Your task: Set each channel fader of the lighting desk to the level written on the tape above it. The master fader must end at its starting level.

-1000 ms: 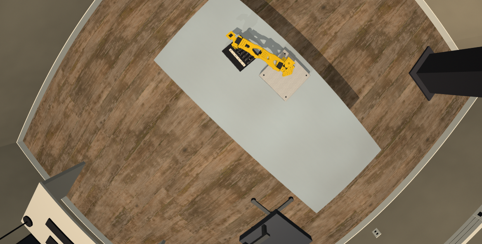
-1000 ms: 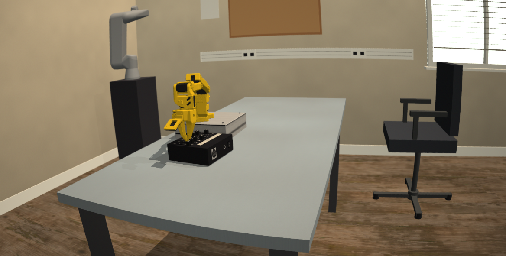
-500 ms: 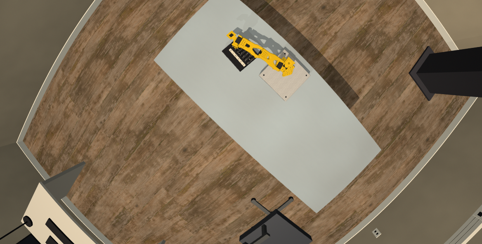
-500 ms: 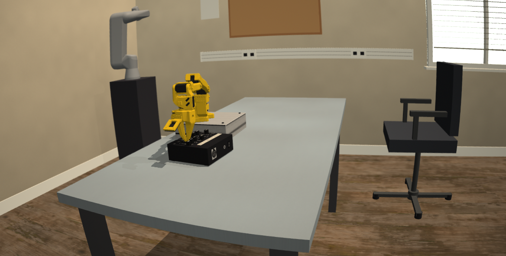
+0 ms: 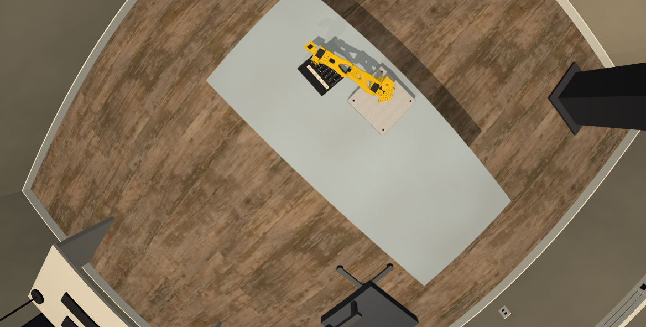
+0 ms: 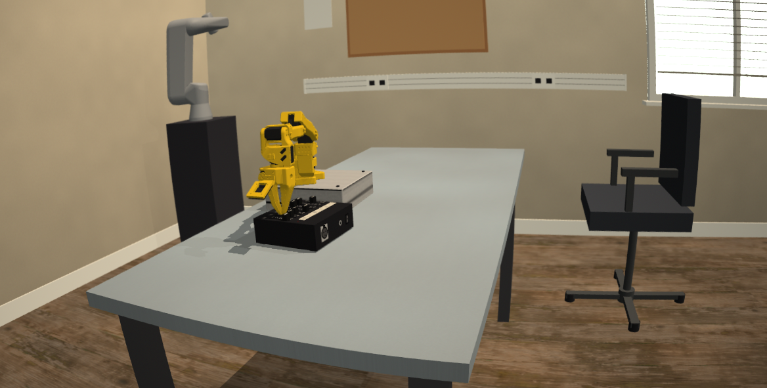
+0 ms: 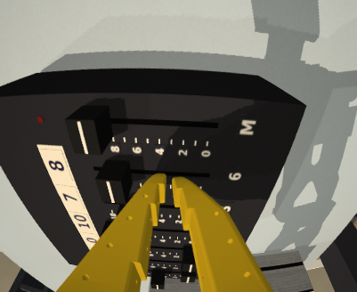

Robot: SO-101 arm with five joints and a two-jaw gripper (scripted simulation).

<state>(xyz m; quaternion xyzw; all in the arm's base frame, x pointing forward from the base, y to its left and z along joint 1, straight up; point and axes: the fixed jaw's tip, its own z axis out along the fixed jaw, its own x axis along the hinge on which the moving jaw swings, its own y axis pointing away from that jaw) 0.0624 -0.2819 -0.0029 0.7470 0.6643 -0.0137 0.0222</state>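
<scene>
The black lighting desk [image 5: 318, 85] [image 6: 300, 230] [image 7: 268, 107] lies on the grey table. In the wrist view the master fader cap [image 7: 91, 127] sits at the high end of the row marked M. The channel 6 fader cap [image 7: 116, 181] stands below it, near the high end of its slot. A cream tape strip [image 7: 65, 182] reads 8, 7, 10 from the top. My yellow gripper [image 7: 166, 186] [image 6: 281, 208] is shut and empty. Its tips point down at the channel 6 slot, a little to the right of that cap. The lower channel rows are largely hidden behind the fingers.
The arm's base stands on a pale board [image 5: 384, 114] [image 6: 343, 180] behind the desk. A black pedestal [image 6: 203, 170] with a grey arm stands beside the table's left edge. An office chair [image 6: 643, 197] stands to the right.
</scene>
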